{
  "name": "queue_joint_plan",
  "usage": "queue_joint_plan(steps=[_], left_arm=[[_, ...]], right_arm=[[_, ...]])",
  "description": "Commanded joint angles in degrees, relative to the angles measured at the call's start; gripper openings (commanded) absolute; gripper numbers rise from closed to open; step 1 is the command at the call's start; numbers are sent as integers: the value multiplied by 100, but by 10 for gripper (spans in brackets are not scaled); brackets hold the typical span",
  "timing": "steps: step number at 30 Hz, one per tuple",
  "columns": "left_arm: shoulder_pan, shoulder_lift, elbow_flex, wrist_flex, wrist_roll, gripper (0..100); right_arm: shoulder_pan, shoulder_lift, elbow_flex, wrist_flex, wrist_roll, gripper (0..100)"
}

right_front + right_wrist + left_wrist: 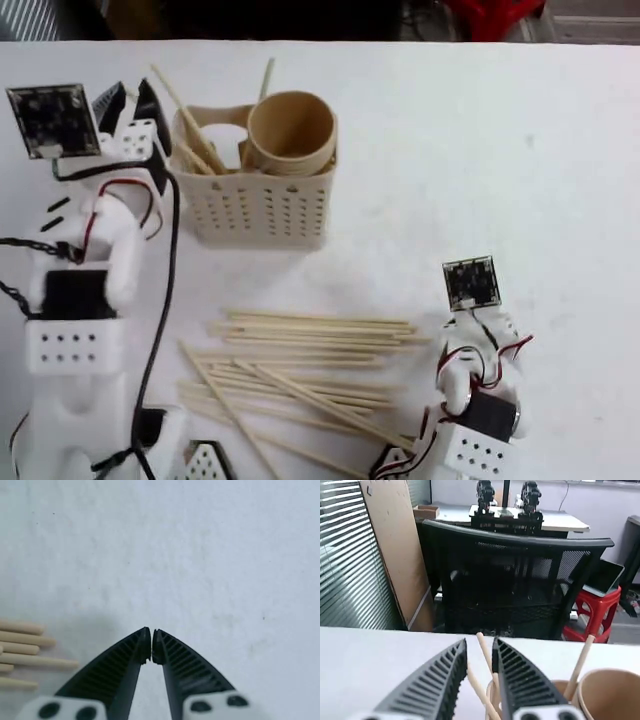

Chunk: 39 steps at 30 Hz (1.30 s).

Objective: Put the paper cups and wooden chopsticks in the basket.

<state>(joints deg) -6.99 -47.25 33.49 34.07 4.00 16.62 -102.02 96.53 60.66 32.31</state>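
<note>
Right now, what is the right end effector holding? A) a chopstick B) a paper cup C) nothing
C: the right end effector is shut, its tips touching with nothing between them, over the table, and the chopsticks lie apart from it.

Cream perforated basket [255,210], tan cups [291,130], pale chopsticks [310,335]

White table [520,160] seen from above. Taking the basket [258,210] as the clock's centre, the table from 1 to 4 o'clock is bare and open for passing. At 9 o'clock the left arm [85,270] and its black cable [165,290] crowd the way in. At 6 o'clock loose chopsticks [300,365] cover the surface. The right arm [472,400] stands at 5 o'clock. Inside the basket, a paper cup [292,128] fills the 3 o'clock half, and leaning chopsticks [190,110] jut over the 9 o'clock rim.
</note>
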Motion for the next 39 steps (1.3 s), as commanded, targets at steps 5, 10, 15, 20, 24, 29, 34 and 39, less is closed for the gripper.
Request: queue_joint_plan(steps=[5,10,15,20,24,29,34,39], left_arm=[[13,-171,-1960,2066,-97,101],[1200,-136,-2523,3560,-1433,98],[2905,-31,-2031,4791,-2681,98],[3240,1007,-905,4501,-3464,98],[3424,1956,-668,4255,-4308,98],[3723,2941,-571,3473,-4334,103],[3890,3881,-299,2453,-4343,139],[3881,4681,-360,2119,-4519,138]], right_arm=[[40,-57,35,40,26,25],[40,-57,35,40,26,25],[40,-57,35,40,26,25],[40,-57,35,40,26,25],[40,-57,35,40,26,25],[40,-57,35,40,26,25],[40,-57,35,40,26,25],[40,-57,35,40,26,25]])
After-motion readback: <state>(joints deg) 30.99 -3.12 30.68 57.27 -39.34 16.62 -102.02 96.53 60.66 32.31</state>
